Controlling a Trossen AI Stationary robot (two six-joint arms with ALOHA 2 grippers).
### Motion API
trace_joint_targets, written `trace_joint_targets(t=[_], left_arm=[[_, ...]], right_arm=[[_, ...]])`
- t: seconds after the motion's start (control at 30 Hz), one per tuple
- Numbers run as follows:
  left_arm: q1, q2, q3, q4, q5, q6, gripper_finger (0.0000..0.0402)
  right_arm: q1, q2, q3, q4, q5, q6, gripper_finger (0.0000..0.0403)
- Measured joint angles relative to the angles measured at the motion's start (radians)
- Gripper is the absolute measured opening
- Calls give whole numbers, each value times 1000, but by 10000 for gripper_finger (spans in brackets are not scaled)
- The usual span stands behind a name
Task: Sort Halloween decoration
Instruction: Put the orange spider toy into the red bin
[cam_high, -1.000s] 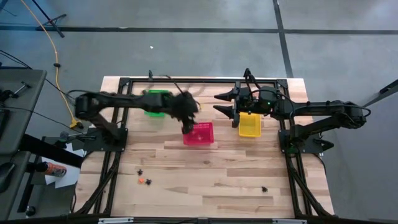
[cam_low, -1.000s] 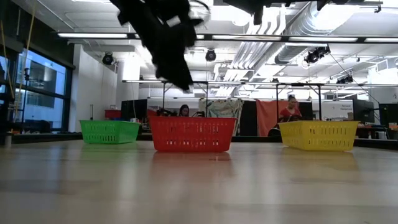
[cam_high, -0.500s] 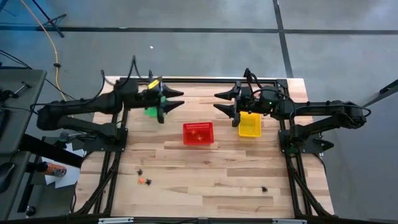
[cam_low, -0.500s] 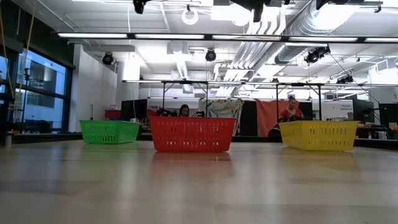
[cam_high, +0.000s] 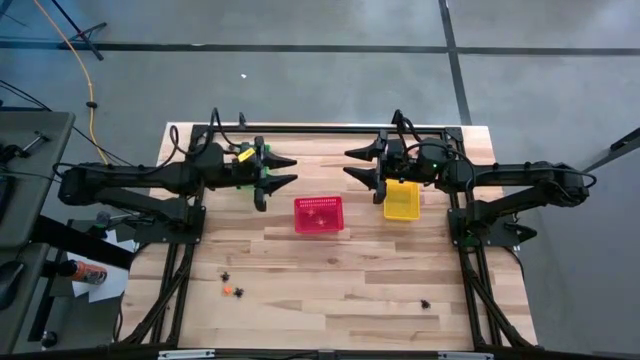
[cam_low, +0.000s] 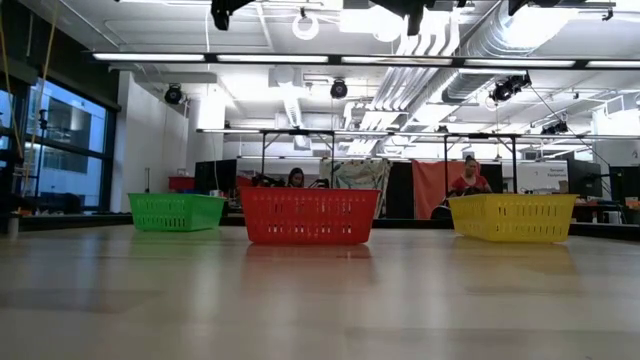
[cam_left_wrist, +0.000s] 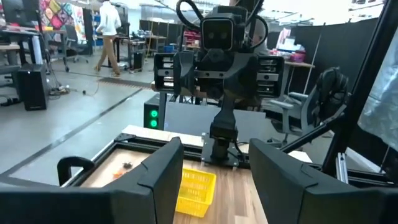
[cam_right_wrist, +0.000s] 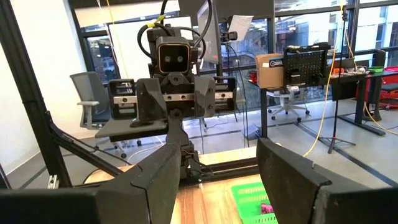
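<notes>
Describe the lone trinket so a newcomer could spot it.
On the pale wooden table, look along the near edge, far from the three plastic mesh baskets. The small black trinket lies alone toward the right arm's side; the other trinkets cluster opposite.

You are looking out past the right gripper (cam_right_wrist: 214, 186); its two dark fingers (cam_right_wrist: 152, 186) stand apart at the near edge with nothing between them. Straight ahead, the left arm (cam_right_wrist: 174, 93) faces you, its wrist camera housing topped by looped cables. Between the fingers you see a strip of wooden table (cam_right_wrist: 199, 208) and a corner of the green basket (cam_right_wrist: 252, 196), with a small purple trinket (cam_right_wrist: 266, 208) lying inside it. Beyond the table stand an office chair (cam_right_wrist: 93, 106), desks and large windows.
</notes>
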Motion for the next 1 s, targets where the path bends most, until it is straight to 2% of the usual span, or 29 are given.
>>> trace_joint_targets(t=[0.57, 1.0], left_arm=[[0, 0, 0, 17, 0, -5, 172], [1, 0, 0, 17, 0, -6, 172]], right_arm=[[0, 0, 0, 0, 0, 2, 204], [0, 0, 0, -54, 0, 81, 204]])
